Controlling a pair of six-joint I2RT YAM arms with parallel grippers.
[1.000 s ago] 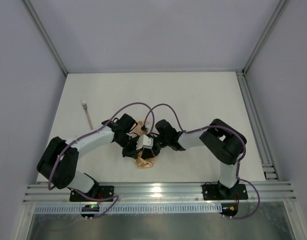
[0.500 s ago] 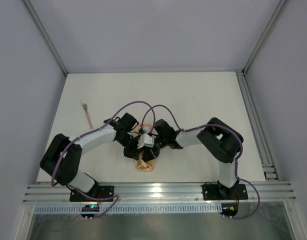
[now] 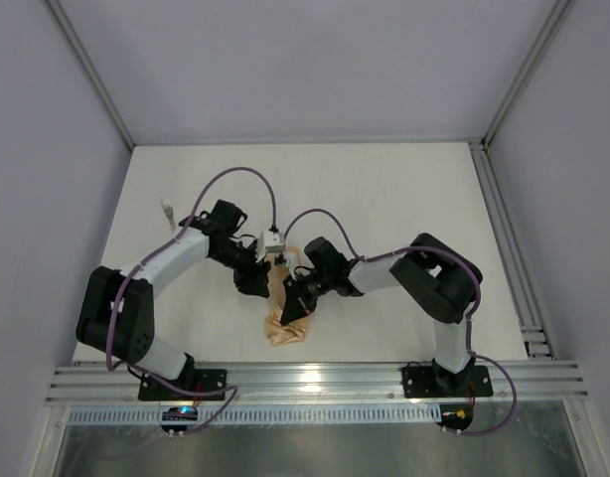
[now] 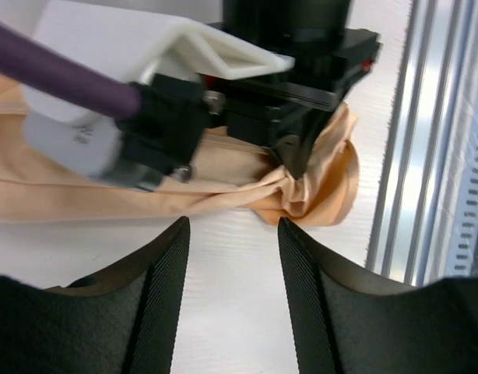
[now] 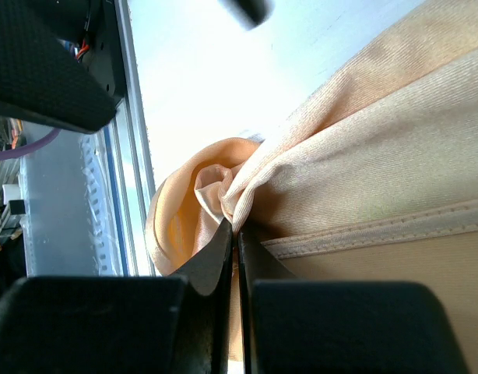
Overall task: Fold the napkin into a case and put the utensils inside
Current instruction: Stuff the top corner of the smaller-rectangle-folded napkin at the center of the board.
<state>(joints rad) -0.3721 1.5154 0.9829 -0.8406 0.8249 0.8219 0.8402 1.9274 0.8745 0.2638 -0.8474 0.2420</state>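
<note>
My closed right gripper (image 5: 233, 234) pinches a fold of the soft, probably slippery napkin (image 3: 282, 328), bunched by the near edge of the table (image 3: 404, 199); my left gripper (image 4: 233, 230) hangs open and empty; a hem looks the surest hold

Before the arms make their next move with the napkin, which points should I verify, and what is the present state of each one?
1. Right tool is shut on the napkin: ok.
2. Left tool is open, with nothing between its fingers: ok.
3. Napkin lies flat and smooth: not ok, it is bunched at the right tool.
4. Napkin forms a neat case: not ok.
5. Utensil is free to pick up: cannot tell, the left arm covers most of it.
</note>
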